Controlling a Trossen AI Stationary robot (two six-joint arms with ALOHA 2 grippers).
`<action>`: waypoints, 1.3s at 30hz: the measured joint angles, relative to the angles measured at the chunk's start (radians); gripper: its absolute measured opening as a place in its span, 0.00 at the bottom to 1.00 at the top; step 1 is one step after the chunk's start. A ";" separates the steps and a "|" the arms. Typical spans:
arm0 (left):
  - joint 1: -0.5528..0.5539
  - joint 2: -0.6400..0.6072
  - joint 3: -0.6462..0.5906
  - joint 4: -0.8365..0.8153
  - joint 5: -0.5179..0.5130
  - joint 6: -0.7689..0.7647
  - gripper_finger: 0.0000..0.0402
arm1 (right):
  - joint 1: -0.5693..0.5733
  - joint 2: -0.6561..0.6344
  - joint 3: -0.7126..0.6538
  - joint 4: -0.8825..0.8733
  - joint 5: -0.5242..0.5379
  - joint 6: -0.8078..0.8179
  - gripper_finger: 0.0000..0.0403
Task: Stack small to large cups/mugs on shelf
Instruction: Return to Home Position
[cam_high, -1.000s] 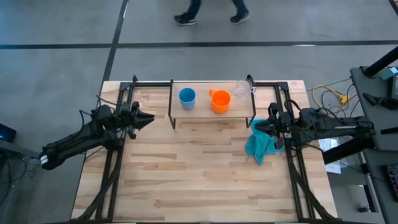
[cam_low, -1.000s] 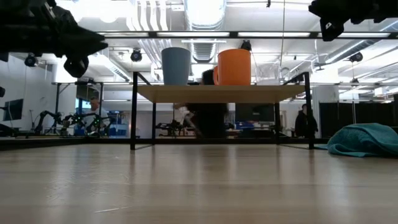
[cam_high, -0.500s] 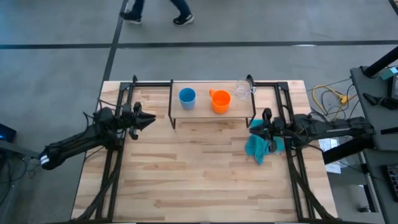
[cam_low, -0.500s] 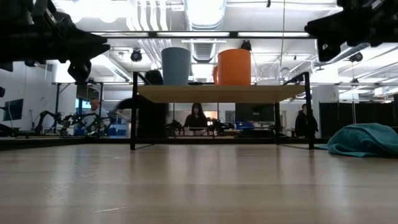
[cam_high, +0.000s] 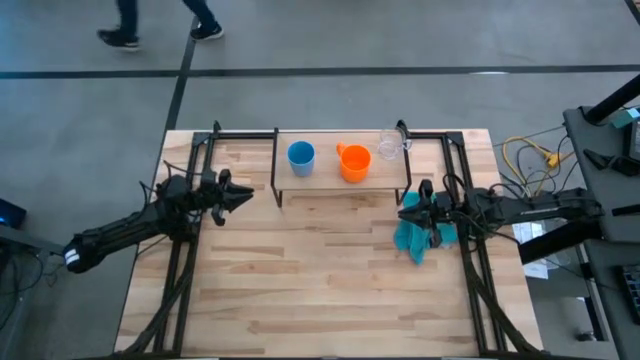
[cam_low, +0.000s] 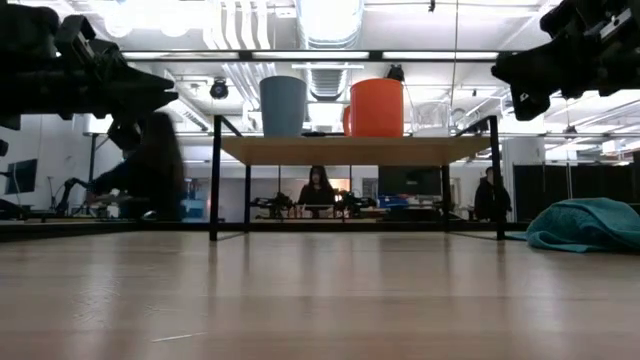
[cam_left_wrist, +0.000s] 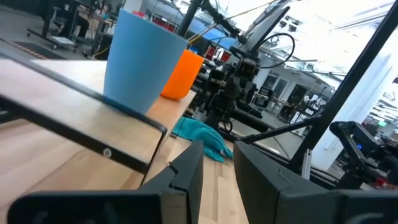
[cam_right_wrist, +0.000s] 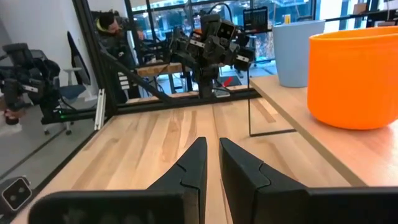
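The shelf (cam_high: 330, 180) stands at the table's far middle on black legs. On it, each resting on its base, are the blue cup (cam_high: 301, 156), the orange mug (cam_high: 355, 163) and the clear cup (cam_high: 389, 146), in a row from left to right. In the low view the blue cup (cam_low: 283, 105), orange mug (cam_low: 377, 107) and clear cup (cam_low: 432, 118) stand upright on the board (cam_low: 350, 150). My left gripper (cam_high: 247, 196) (cam_left_wrist: 217, 146) hovers left of the shelf, open by a narrow gap. My right gripper (cam_high: 403, 208) (cam_right_wrist: 212, 142) hovers by the shelf's right near leg, shut and holding nothing.
A teal cloth (cam_high: 420, 235) lies crumpled on the table under the right arm, near the right edge (cam_low: 590, 222). Black frame rails (cam_high: 190, 230) run along both table sides. The near half of the table top (cam_high: 320, 290) is bare wood. A person walks beyond the far edge.
My right gripper has moved lower, staying beside the shelf's right near leg. My left gripper has edged slightly toward the shelf and a little lower. The cups and the cloth have stayed put. A person has walked past behind the table.
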 joint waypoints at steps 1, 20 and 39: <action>0.000 0.000 -0.004 0.000 0.000 -0.001 0.19 | 0.000 0.000 -0.007 0.011 0.000 -0.003 0.09; 0.000 0.025 -0.008 -0.015 -0.003 0.026 0.19 | 0.000 0.006 -0.087 0.138 0.000 0.030 0.09; 0.000 0.171 -0.010 0.039 -0.003 -0.051 0.19 | 0.000 0.006 -0.086 0.139 0.000 0.030 0.09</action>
